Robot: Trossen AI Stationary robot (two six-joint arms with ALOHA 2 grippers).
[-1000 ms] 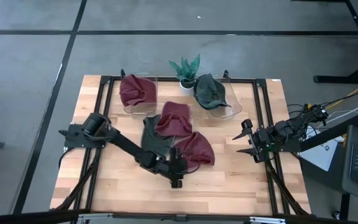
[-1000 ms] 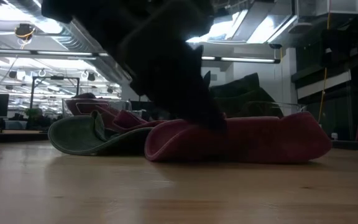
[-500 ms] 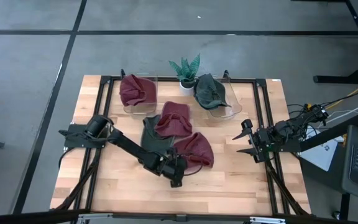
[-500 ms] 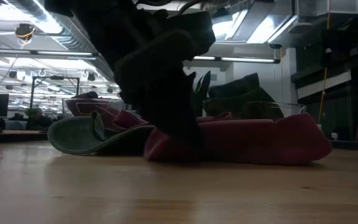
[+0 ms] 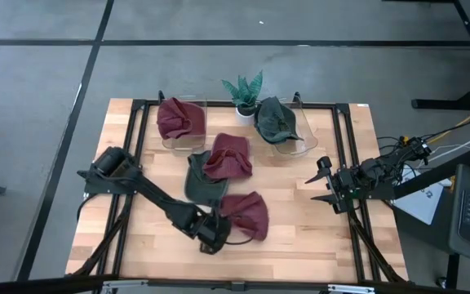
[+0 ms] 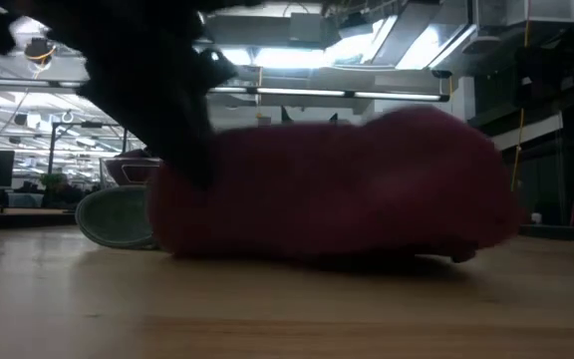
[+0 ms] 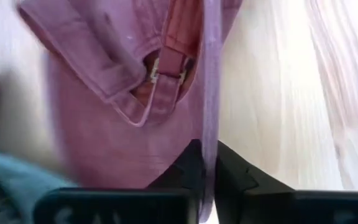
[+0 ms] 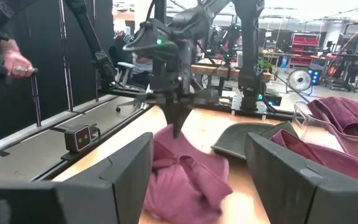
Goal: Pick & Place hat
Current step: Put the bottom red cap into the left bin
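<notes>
The left gripper [image 5: 216, 238], at the near centre of the light wooden table [image 5: 317, 237], had closed within the last second: its jaws were together, clamped on the edge of the maroon fabric cap [image 5: 245, 216]. That cap had shifted nearer and left of its earlier place, indicating the pick was secured and the carry begun. A dark green cap [image 5: 201, 179] lay flat just beyond it. The right gripper [image 5: 326, 185], at the right edge, waited with jaws apart, unchanged.
</notes>
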